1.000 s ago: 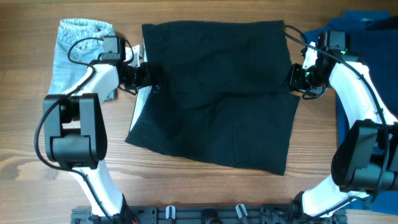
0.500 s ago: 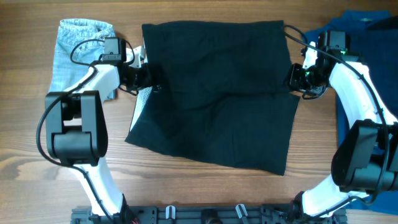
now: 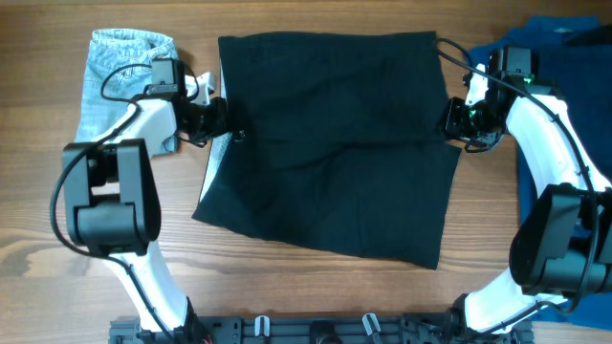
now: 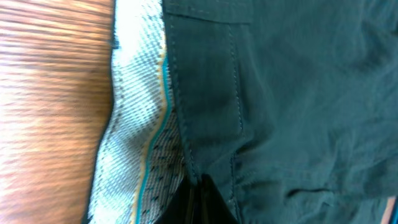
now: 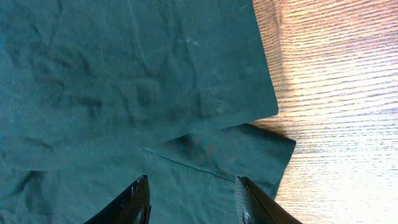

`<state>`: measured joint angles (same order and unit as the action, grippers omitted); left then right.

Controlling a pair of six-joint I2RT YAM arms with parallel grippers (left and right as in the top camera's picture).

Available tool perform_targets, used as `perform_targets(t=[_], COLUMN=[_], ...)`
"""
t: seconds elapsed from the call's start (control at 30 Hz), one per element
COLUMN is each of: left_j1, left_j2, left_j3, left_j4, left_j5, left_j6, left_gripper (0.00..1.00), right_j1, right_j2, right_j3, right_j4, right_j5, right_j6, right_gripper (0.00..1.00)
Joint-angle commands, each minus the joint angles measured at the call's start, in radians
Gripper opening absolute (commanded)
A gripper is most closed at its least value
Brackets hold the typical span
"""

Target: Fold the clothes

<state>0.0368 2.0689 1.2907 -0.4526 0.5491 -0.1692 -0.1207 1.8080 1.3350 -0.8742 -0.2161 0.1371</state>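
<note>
Black shorts (image 3: 335, 143) lie spread flat in the middle of the table, upper half folded down over the lower. Whitish mesh lining (image 3: 218, 153) shows along their left edge. My left gripper (image 3: 222, 119) sits at that left edge. In the left wrist view its fingers (image 4: 198, 193) are pressed together on the black seam (image 4: 180, 124) beside the lining (image 4: 130, 124). My right gripper (image 3: 451, 119) rests at the shorts' right edge. In the right wrist view it (image 5: 193, 190) stands open over the black cloth (image 5: 124, 74), with fabric lying below its empty fingers.
A light-blue denim garment (image 3: 115, 76) lies crumpled at the far left, behind my left arm. Dark blue cloth (image 3: 564, 48) covers the far right corner and runs down the right side. Bare wooden table (image 3: 335, 296) shows in front of the shorts.
My left gripper's jaws have closed on the shorts' left edge, and that arm has shifted slightly to the left. The right arm has not moved.
</note>
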Motion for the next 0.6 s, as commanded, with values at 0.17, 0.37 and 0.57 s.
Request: perform_targets(t=[0.17, 0.37, 0.57], left_j1=[0.034, 0.032, 0.031], left_j2=[-0.080, -0.077, -0.077], left_j3=[-0.012, -0.014, -0.014], left_j4=[-0.023, -0.058, -0.072], left_j5=[-0.051, -0.196, -0.244], left_j6=[0.005, 0.005, 0.005], left_gripper=[0.04, 0.04, 0.04], right_j1=[0.000, 0.000, 0.000], right_j2=[-0.012, -0.012, -0.012], right_j3=[-0.007, -0.007, -0.007], right_j4=[0.003, 0.006, 0.009], right_j5=[0.013, 0.013, 0.013], right_j6=[-0.006, -0.006, -0.006], right_gripper=[0.44, 0.44, 0.44])
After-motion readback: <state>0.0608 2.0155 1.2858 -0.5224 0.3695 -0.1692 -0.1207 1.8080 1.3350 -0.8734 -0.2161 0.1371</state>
